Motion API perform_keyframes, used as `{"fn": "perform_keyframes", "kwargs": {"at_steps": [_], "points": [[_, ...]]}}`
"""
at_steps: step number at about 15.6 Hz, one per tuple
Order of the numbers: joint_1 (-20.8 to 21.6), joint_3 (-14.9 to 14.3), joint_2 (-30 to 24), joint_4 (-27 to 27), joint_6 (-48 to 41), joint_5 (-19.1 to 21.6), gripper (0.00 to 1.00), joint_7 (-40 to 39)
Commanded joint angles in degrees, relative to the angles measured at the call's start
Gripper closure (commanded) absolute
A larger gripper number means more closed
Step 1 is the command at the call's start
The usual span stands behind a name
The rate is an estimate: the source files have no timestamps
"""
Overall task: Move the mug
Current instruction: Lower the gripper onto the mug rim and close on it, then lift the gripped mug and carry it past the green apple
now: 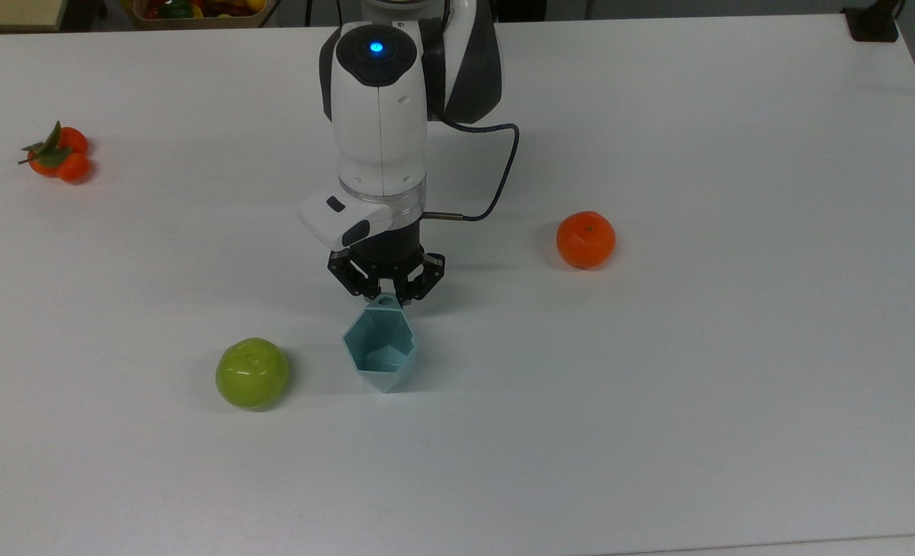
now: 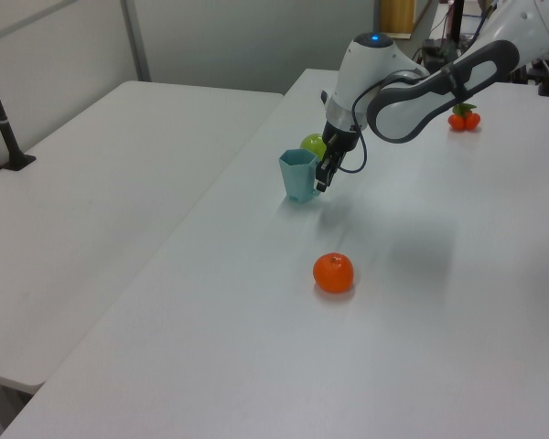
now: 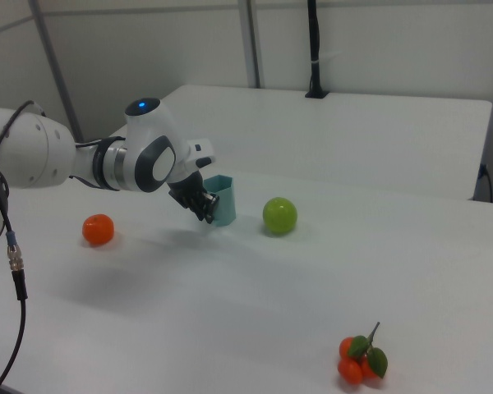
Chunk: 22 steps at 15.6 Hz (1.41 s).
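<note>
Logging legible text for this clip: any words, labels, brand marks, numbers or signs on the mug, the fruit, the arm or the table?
None can be read.
The mug: plain pale teal, no print.
The green apple, the orange and the small tangerine cluster: no stickers.
The robot arm: a blue light on top, no lettering visible.
The table: bare white, no markings.

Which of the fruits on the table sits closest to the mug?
The round green apple, beside the pale teal hexagonal mug; the single orange and leafy orange cluster lie farther off.
</note>
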Motion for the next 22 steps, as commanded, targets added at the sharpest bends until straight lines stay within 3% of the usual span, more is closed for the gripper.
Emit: {"fn": "perform_keyframes", "kwargs": {"at_steps": [1, 7, 16, 20, 22], "points": [[0.0, -0.3, -2.3, -1.3, 0.6, -1.2, 0.95, 1.5], [-0.3, -0.3, -7.0, -2.7, 0.3, -0.4, 0.95, 1.5], [-1.8, -0.2, -18.5, -2.9, -16.5, 0.7, 0.95, 1.1], [-2.9, -0.2, -24.2, -5.6, -21.4, 0.8, 0.95, -1.1], [-3.4, -0.2, -27.3, -7.7, -24.7, 2.9, 0.95, -3.8]]}}
